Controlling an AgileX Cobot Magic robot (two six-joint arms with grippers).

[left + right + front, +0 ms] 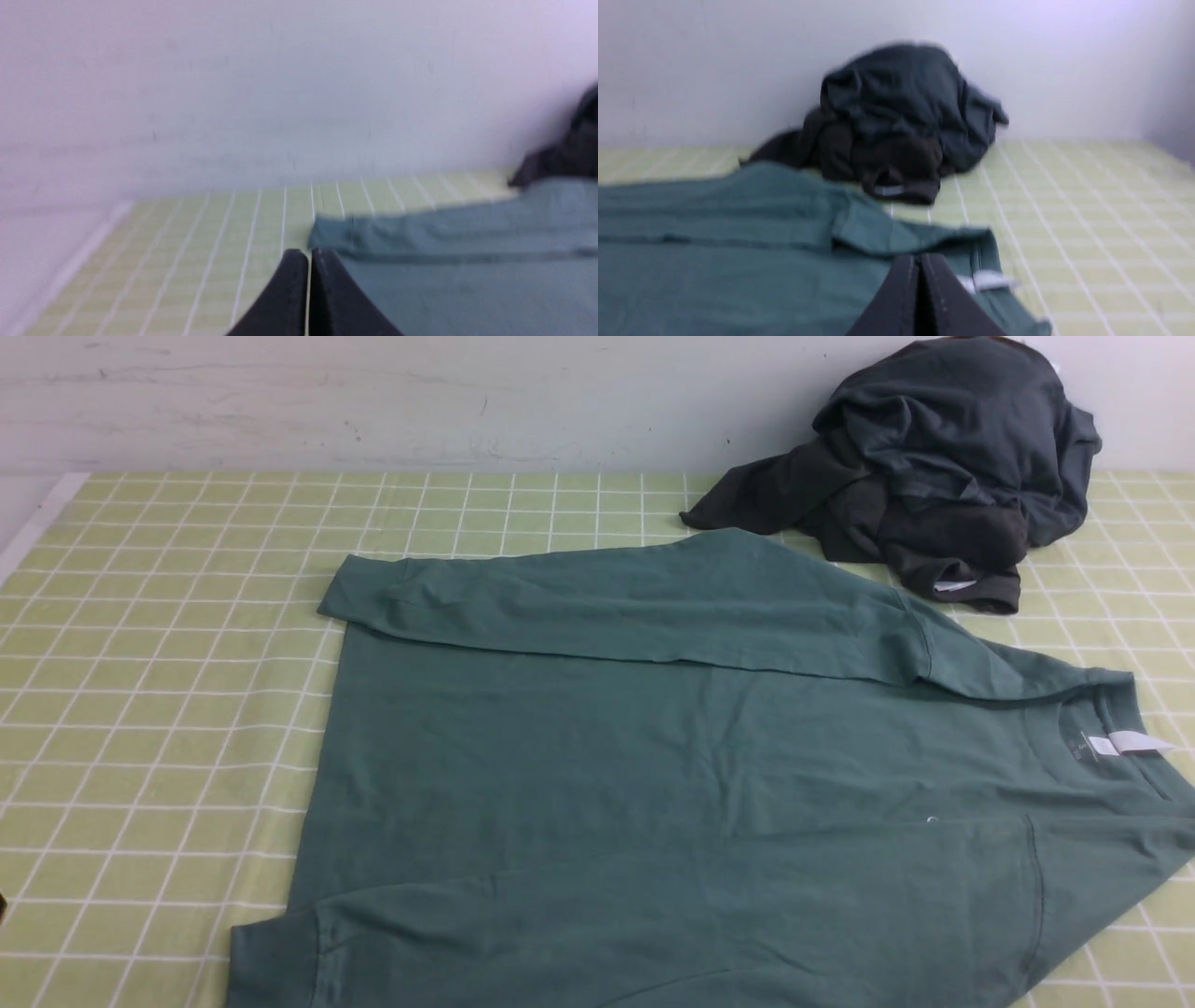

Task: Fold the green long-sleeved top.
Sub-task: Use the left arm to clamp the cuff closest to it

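Note:
The green long-sleeved top (672,775) lies flat on the checked table, its neck and white label (1125,743) to the right. Its far sleeve (607,602) is folded across the body, and the near sleeve's cuff (271,957) lies at the front left. Neither arm shows in the front view. In the left wrist view my left gripper (309,254) is shut and empty, above the table beside the top (467,261). My right gripper (918,259) is shut and empty too, held up in front of the top (738,261).
A heap of dark charcoal-grey garments (943,467) sits at the back right against the wall, touching the top's far shoulder; the heap (901,116) also shows in the right wrist view. The yellow-green checked tablecloth (159,663) covers the table; its left edge (37,523) is visible.

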